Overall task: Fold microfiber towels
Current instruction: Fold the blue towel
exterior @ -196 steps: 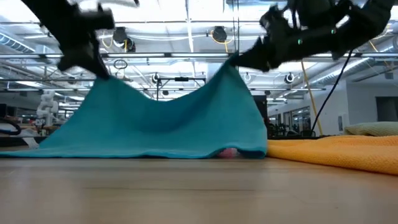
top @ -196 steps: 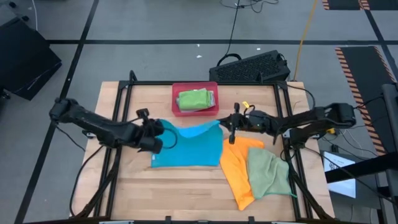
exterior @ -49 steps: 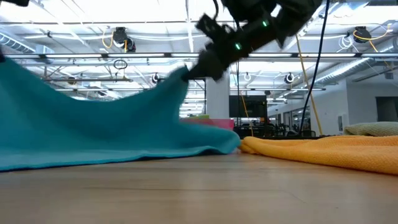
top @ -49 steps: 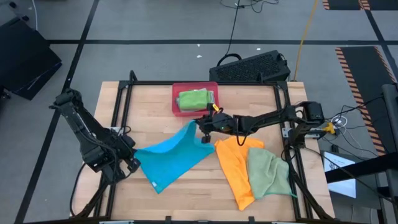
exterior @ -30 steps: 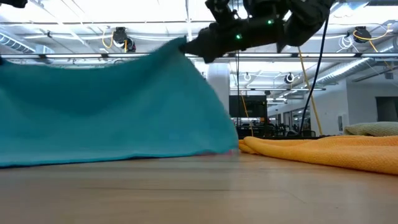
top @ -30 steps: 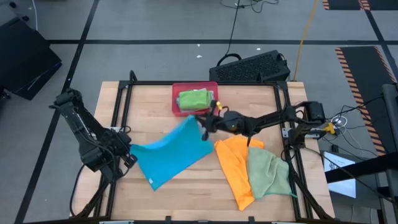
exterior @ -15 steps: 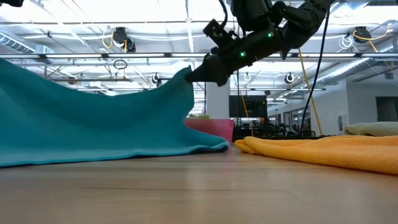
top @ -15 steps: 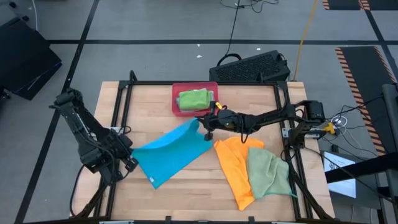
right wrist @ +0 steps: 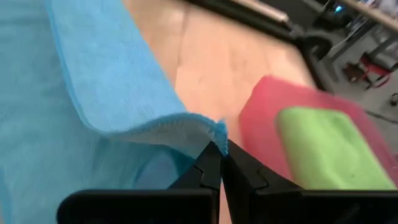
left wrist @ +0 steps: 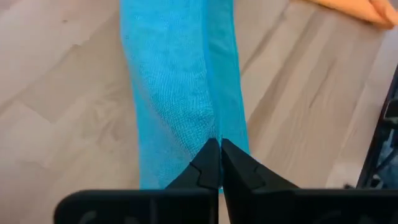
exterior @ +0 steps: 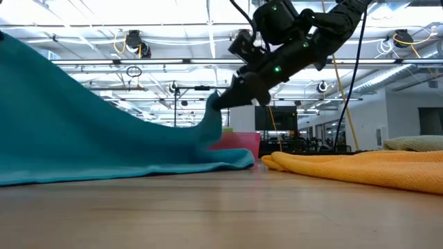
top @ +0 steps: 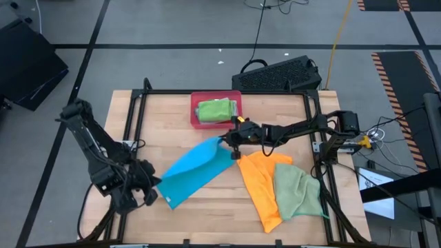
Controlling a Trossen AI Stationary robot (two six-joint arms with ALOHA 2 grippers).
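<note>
Centrally at the table's far edge, the pink-red tray (top: 196, 118) holds a folded green towel (top: 216, 109), while the blue towel (top: 194, 169) stretches as a narrow diagonal band, pinched tight at opposite corners by the left gripper (top: 153, 193) and the right gripper (top: 232, 144), beside orange towel (top: 262, 182) and light green towel (top: 298, 191).

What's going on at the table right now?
Both arms are handling the blue towel. The left end effector is shut on its near-left end and the right end effector is shut on its far end by the pink tray, so the cloth hangs stretched diagonally between them, partly resting on the table. A folded green towel sits in the tray. An orange towel and a light green towel lie unfolded to the right.
</note>
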